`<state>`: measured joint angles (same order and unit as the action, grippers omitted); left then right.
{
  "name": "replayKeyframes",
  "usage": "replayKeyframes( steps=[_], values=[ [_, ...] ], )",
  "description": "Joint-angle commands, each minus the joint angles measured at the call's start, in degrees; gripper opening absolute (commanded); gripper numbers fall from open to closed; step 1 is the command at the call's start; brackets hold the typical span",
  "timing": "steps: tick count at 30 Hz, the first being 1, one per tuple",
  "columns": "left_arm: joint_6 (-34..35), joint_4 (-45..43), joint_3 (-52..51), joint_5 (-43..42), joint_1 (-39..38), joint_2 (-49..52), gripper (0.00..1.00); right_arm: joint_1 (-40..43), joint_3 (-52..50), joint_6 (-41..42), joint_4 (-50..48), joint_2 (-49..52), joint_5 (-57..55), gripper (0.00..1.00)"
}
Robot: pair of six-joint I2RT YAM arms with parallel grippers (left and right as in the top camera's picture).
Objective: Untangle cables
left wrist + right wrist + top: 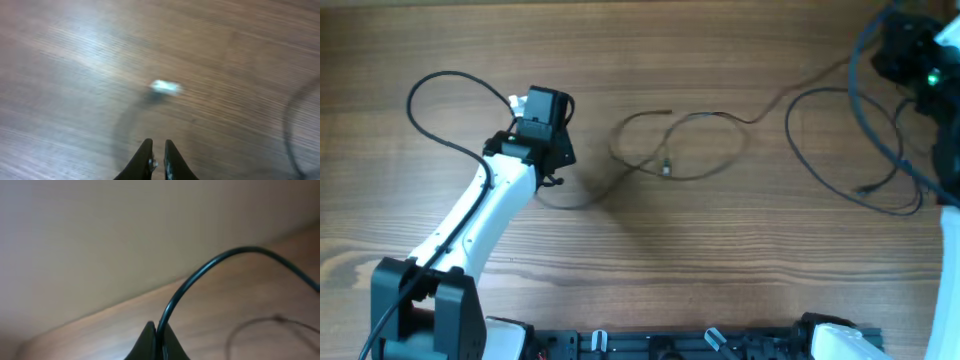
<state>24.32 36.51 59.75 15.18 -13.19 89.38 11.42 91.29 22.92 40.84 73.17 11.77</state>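
The thin black flexible cables (720, 114) with small silvery-grey plug ends lie in slack loops. One oval loop sits mid-scene, its plug (665, 168) at its 7 o'clock, with a strand running off toward 2 o'clock. At 3 o'clock from it lies a larger loop (790, 135), with its own plug end (865, 188) at 5 o'clock.

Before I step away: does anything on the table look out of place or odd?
Nothing is spilled or broken. The cables sprawl in loose loops across the table, the middle loop seeming to cross itself. One strand rises from the shut right gripper.
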Motion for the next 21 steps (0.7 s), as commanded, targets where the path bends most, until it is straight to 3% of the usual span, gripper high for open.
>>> replayKeyframes(
  steps=[1,3,5,6,9,13,17,21],
  values=[
    [3.4,0.6,0.2,-2.8,2.6,-0.3,0.12,3.1,0.3,0.7,3.3,0.6,-2.2,0.04],
    [3.1,-1.4,0.2,-17.0,2.5,-0.3,0.31,2.1,0.3,-12.2,2.4,1.8,28.7,0.04],
    [2.9,-4.8,0.2,-28.7,1.4,-0.3,0.67,-0.4,0.3,-17.4,-0.9,3.7,56.7,0.04],
    [1.4,-6.3,0.2,-31.9,0.8,-0.3,0.8,-1.3,0.3,-16.3,-3.2,4.2,60.0,0.04],
    [-6.0,-11.0,0.2,-40.2,-1.7,-0.3,0.91,-7.0,0.3,-9.5,-9.9,4.5,50.5,0.04],
    [-9.3,-12.7,0.2,-37.0,-5.1,-0.3,0.94,-19.3,0.5,-9.5,-3.5,4.5,21.0,0.04],
    [-9.3,-12.1,0.2,-37.0,-5.1,-0.3,0.94,-26.5,8.5,-12.5,-0.5,4.5,13.3,0.04],
    [-9.3,-10.8,0.2,-36.1,-5.1,-0.3,0.94,-26.5,21.8,-12.9,-10.7,3.6,9.3,0.04]
  ],
)
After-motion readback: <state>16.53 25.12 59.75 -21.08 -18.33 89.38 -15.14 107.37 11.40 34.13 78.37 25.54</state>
